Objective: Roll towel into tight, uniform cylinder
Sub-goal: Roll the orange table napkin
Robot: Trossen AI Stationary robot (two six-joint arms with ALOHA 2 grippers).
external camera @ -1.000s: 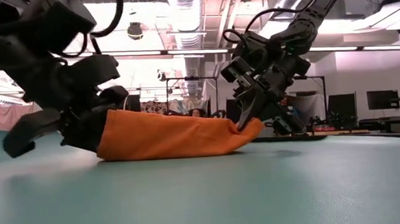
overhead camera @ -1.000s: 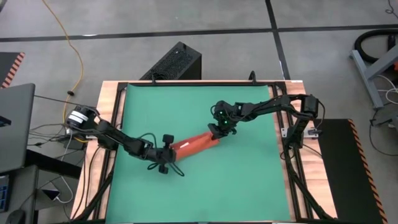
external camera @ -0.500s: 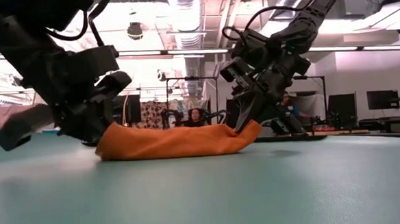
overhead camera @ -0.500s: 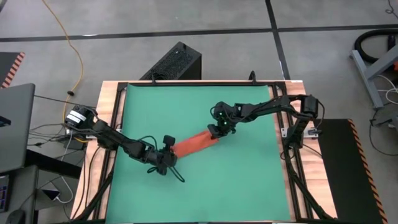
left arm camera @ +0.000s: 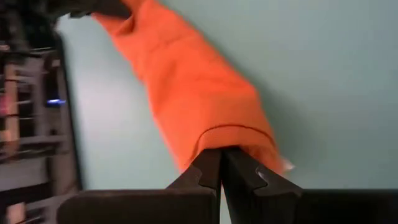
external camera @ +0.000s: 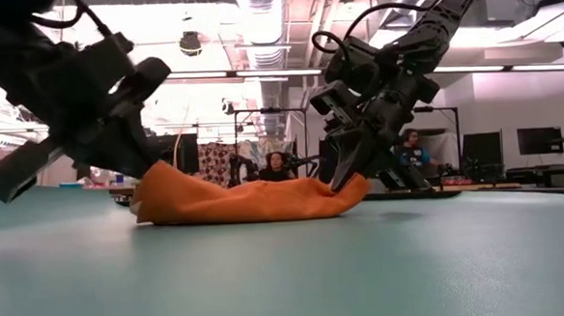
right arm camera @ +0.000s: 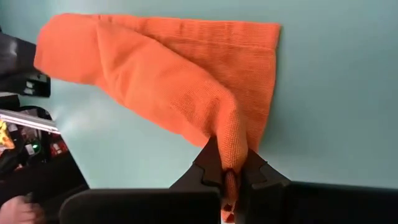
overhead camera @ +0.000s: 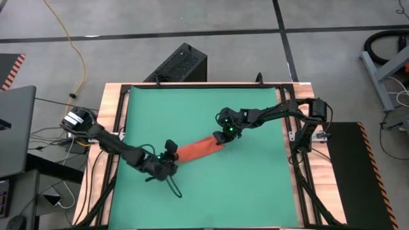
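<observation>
So at this point the towel [overhead camera: 199, 147] was lying roughly mid-table on the green mat [overhead camera: 255, 185], bunched into a long loose tube that ran diagonally from the left arm's side toward the far right corner. Honestly it looked more like a floppy sausage than a tight cylinder.

The left claw [left arm camera: 222, 163] was clenched, with one end of the towel bunched right at its fingertips, though I couldn't tell for sure that any cloth was caught between them. The right claw [right arm camera: 229, 167] was pinched down on a fold of the other end (you could see a sliver of orange squeezed between its fingers).

My read: this was mid-roll, both ends in hand and the cloth being turned over itself. The next move probably calls for both claws to rotate together and keep the ends level, otherwise one side winds tighter and you get a cone.

Material-wise it was thin, soft, fine-ribbed fabric, orange-red, slumping flat wherever it wasn't held. From the low camera it humped up at the left end and lay lower toward the right. The mat looked smooth and matte, so not much grip to help the roll along.
</observation>
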